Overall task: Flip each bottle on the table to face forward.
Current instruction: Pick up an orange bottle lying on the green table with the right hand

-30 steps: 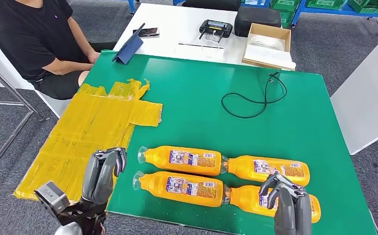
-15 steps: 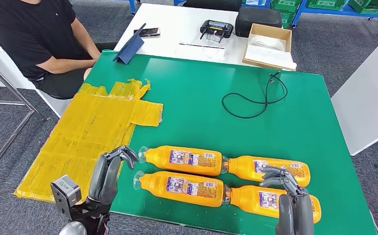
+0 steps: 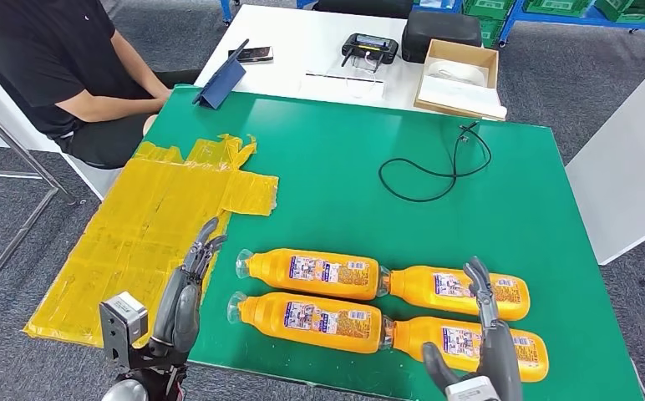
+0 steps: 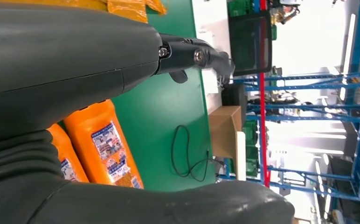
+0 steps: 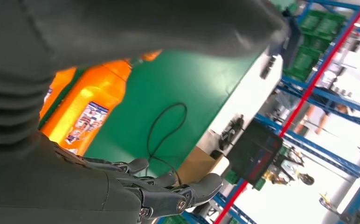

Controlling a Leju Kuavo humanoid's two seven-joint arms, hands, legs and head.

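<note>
Several orange bottles lie on their sides on the green table (image 3: 344, 167), in two rows near its front edge. In the far row are one on the left (image 3: 311, 271) and one on the right (image 3: 457, 290). The near row has a left bottle (image 3: 307, 320) and a right bottle (image 3: 449, 341). All labels face up. My left hand (image 3: 187, 288) is open with fingers stretched out, just left of the left bottles' caps and holding nothing. My right hand (image 3: 488, 338) is open too, fingers straight, over the near right bottle. The left wrist view shows an orange bottle (image 4: 106, 144) beyond my fingers (image 4: 192, 53).
A yellow taped sheet (image 3: 152, 225) lies on the table's left side. A black cable (image 3: 436, 167) lies coiled at the back right. A person (image 3: 52, 67) sits at the far left. Behind, a white table carries a cardboard box (image 3: 461, 75), a controller (image 3: 368, 48) and a tablet (image 3: 219, 82).
Both hands have gone from curled fingers to straight, spread fingers. The left hand has moved forward toward the left bottles' caps. The right hand has sunk lower over the near right bottle.
</note>
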